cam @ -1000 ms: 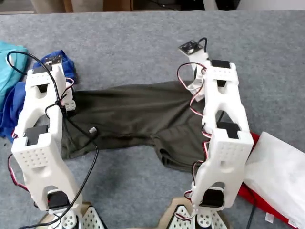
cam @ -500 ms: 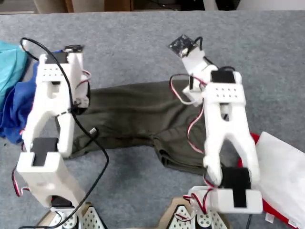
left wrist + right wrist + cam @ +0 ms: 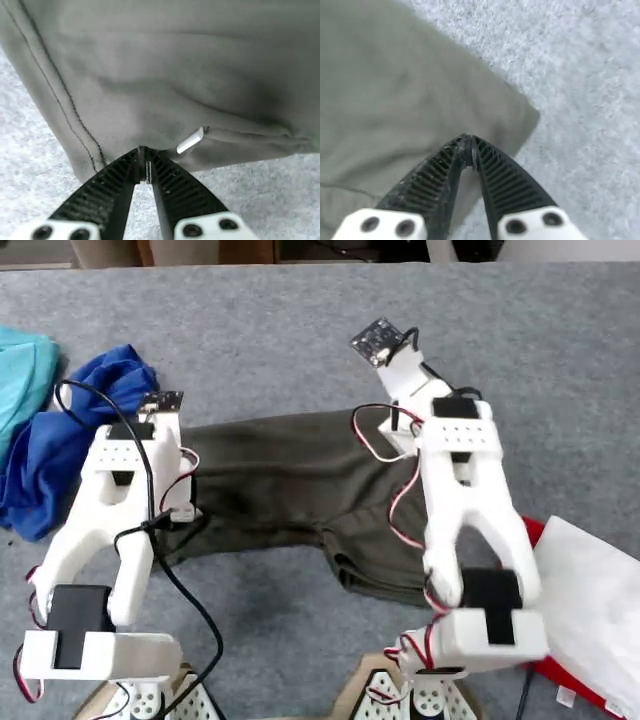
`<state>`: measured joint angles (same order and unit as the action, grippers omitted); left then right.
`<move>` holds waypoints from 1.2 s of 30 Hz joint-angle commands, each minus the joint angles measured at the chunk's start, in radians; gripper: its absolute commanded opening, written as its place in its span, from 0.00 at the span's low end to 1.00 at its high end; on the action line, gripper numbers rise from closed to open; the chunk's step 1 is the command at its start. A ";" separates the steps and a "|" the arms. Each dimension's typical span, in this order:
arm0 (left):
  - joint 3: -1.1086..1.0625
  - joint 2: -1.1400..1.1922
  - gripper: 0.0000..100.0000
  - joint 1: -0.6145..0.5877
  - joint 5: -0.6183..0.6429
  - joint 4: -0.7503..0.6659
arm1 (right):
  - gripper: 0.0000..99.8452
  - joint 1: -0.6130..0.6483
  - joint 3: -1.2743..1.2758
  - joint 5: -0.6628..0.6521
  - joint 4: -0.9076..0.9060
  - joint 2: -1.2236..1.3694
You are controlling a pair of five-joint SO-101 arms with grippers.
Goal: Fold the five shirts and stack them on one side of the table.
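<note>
Down at the near right corner of the table [image 3: 250,330], a white shirt [image 3: 590,610] lay on top of a red shirt [image 3: 545,675], with just a strip of the red poking out from under it. Both sat right beside the right arm's base.

Middle of the table was where the action was. A green shirt [image 3: 280,480] was spread out crosswise between the two arms, kinda rumpled, with one bit hanging toward the near side. The left gripper [image 3: 144,165] had its fingers pinched together on the shirt's left end, right at a folded edge and just beside a little white tag [image 3: 190,141]. The right gripper [image 3: 468,150] was shut above the shirt's far right corner, tips squeezed together on nothing, with grey table showing just past the hem.

Farther back on the left, a blue shirt [image 3: 60,455] sat in a crumpled heap, close to the left arm but not touching the green one as far as I could tell. Past that, at the far left edge, a teal shirt [image 3: 20,370] was bunched up against the blue one.
</note>
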<state>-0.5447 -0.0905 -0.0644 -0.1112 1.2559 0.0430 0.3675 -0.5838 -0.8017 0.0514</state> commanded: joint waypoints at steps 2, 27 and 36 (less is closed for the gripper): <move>-0.006 -0.042 0.02 0.008 0.009 -0.025 | 0.00 -0.028 -0.061 0.020 0.044 0.082; -0.193 -0.051 0.02 -0.259 -0.433 -0.028 | 0.00 -0.127 -0.438 -0.094 -0.169 0.446; -0.015 -0.076 0.02 -0.330 -0.494 0.161 | 0.00 -0.102 -0.440 -0.124 -0.262 0.285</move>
<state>-0.6767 -0.1105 -0.3897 -0.5992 1.3326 -0.0614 -0.0161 -0.6974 -1.0303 0.4749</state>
